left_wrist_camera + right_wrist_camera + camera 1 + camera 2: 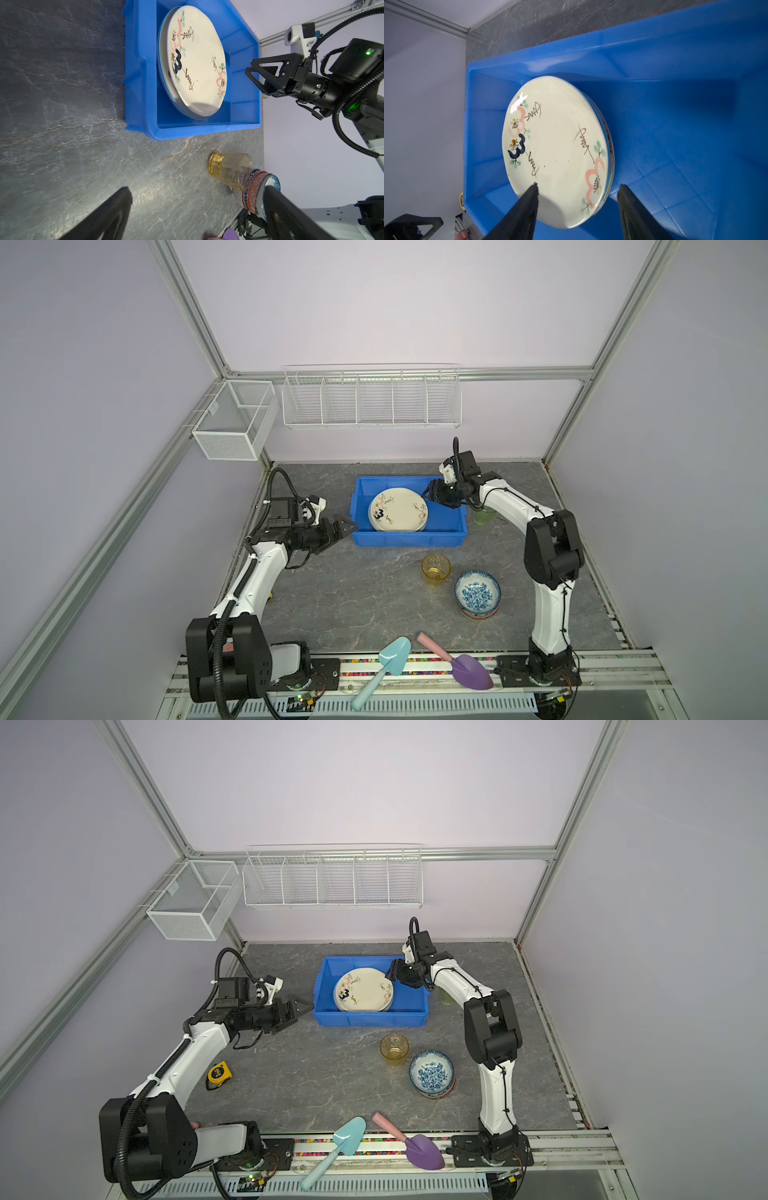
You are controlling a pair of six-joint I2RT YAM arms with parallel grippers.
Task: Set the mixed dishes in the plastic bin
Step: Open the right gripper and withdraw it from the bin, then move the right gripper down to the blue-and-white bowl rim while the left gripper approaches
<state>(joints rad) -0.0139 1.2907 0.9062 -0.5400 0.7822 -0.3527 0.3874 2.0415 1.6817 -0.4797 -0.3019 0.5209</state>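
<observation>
While spread apart over the right edge of the plate (398, 510), raise right end effector (429, 492) straight up, clear of the bin (409, 539).

Bin (409, 540) blue; plate (401, 509) cream w/ pink blossoms; tumbler (436, 569) amber

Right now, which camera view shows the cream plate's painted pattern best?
The right wrist view: the cream plate is largest there, its flowers and scribbles sharp. The left wrist view shows it whole but smaller; both top views show it small in the blue bin.
</observation>
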